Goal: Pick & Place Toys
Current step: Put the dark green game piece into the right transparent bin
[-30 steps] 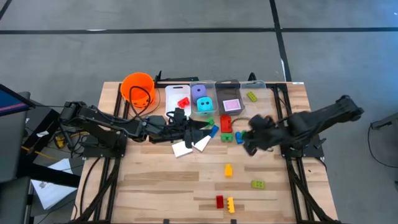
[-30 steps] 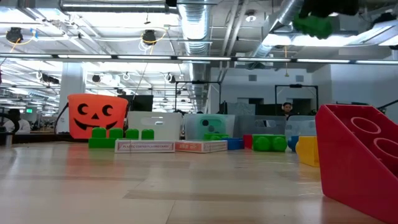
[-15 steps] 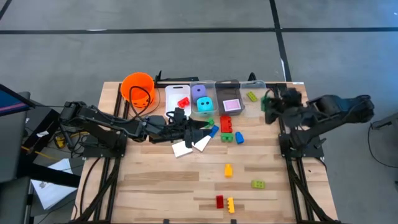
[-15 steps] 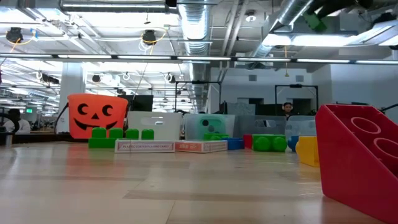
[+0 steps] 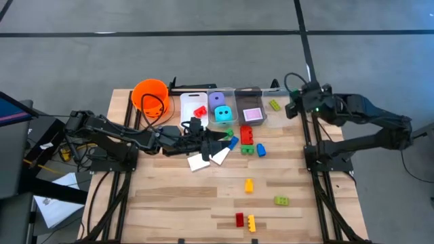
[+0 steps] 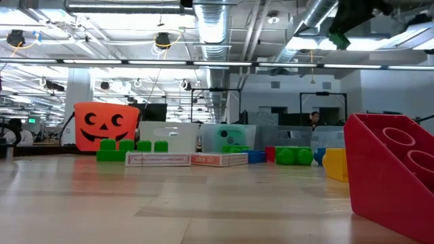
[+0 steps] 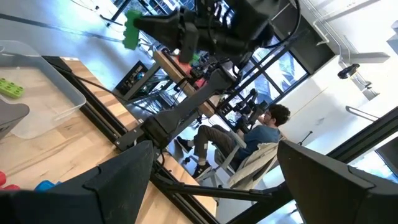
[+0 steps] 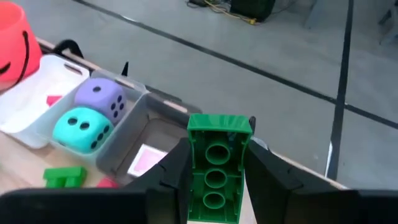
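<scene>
Right gripper point(image 8: 216, 186) is clamped on 1 green plastic brick point(image 8: 216, 168), held in the air above the clear plastic bins point(image 5: 247, 98) at the table's far edge. You can see your left gripper point(image 5: 220, 144) spread wide and holding nothing, high above the table.

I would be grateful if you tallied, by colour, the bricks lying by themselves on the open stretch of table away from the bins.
Yellow bricks: 2
Red brick: 1
Lime-green brick: 1
Total: 4
</scene>
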